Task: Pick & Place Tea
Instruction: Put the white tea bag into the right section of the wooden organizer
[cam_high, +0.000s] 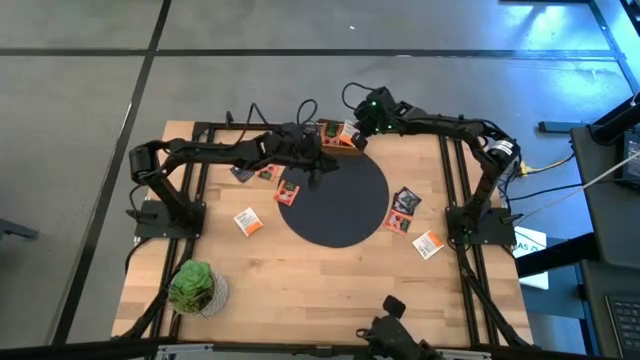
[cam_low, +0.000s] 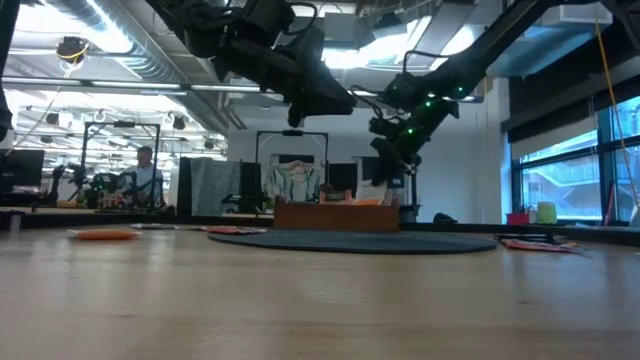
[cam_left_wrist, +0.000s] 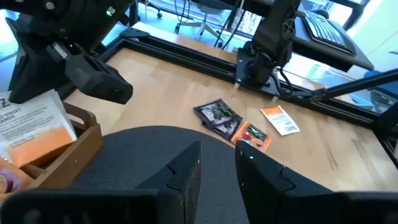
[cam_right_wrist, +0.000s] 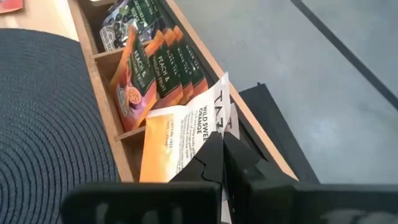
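The white-and-orange tea packet (cam_right_wrist: 186, 140) pinched in the right gripper (cam_right_wrist: 222, 151) over the wooden box (cam_right_wrist: 106, 59) reads "WILD SWEET ORANGE", with large letters "TAZ" along its upper edge (the rest is cut off by the fingers). The dark packets (cam_right_wrist: 163, 65) standing in the box's next compartment read "PEACH &" and a further word too small to make out. In the left wrist view, the same white-and-orange packet (cam_left_wrist: 31, 127) shows "SWEET ORANGE" faintly.

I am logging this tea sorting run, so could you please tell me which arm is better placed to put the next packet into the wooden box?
The right arm, probably. Its tool is shut on an orange-and-white tea packet over the wooden box. The left tool hangs open and empty above the black mat.
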